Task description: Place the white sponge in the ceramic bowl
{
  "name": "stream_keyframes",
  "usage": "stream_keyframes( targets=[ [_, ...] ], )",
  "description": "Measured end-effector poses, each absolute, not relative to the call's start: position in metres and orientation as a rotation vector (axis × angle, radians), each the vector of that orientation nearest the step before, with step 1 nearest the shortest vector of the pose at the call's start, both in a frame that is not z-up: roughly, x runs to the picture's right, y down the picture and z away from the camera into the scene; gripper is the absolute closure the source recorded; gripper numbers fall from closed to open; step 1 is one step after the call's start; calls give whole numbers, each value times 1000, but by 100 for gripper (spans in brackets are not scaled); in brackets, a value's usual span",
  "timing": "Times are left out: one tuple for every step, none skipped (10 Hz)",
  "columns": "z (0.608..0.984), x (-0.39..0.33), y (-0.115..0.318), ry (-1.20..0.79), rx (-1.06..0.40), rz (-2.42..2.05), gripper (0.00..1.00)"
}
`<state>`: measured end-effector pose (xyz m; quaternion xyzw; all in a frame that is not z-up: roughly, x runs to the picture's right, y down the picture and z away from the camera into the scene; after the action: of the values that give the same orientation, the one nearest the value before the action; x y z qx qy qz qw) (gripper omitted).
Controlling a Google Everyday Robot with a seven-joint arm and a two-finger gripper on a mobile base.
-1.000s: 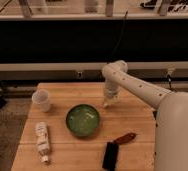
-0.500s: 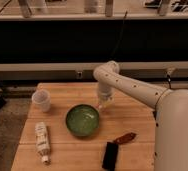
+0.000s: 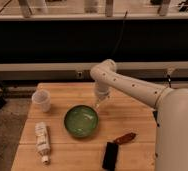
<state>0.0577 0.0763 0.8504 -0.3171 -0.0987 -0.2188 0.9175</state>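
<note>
The green glazed ceramic bowl [image 3: 81,121] sits in the middle of the wooden table [image 3: 132,117]. My gripper [image 3: 99,103] points down just above the table at the bowl's far right rim, at the end of the white arm [image 3: 132,87] that reaches in from the right. I cannot make out the white sponge; if it is at the gripper, it is hidden there. The inside of the bowl shows only a pale sheen.
A translucent white cup [image 3: 42,100] stands at the left of the table. A white labelled tube [image 3: 42,140] lies at the front left. A black flat object [image 3: 110,156] and a reddish-brown piece [image 3: 124,138] lie at the front right. My white body [image 3: 179,135] fills the right edge.
The arm has swung left and a little toward the front, bringing the gripper from right of the bowl to its far right rim. The bowl has shifted slightly to the left; the other objects on the table have not moved.
</note>
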Motion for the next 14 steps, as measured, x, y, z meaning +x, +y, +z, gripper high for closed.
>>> stream_keyframes(
  targets=[
    [844, 58, 68, -209, -638, -452, 100],
    [838, 58, 62, -213, -628, -454, 100],
    [827, 56, 56, -220, -620, -460, 100],
    [821, 53, 55, -230, -616, -466, 100],
    [815, 50, 56, -242, -615, -476, 100],
    [807, 43, 60, -260, -615, -489, 100],
    [802, 35, 62, -274, -613, -499, 100],
    [798, 27, 66, -288, -611, -514, 100],
    [789, 10, 75, -317, -612, -540, 100],
    [783, 0, 82, -331, -612, -558, 100],
    [778, -13, 90, -349, -616, -579, 100],
    [774, -22, 95, -361, -619, -598, 100],
    [770, -31, 102, -376, -622, -620, 100],
    [766, -36, 108, -386, -622, -638, 100]
  ],
)
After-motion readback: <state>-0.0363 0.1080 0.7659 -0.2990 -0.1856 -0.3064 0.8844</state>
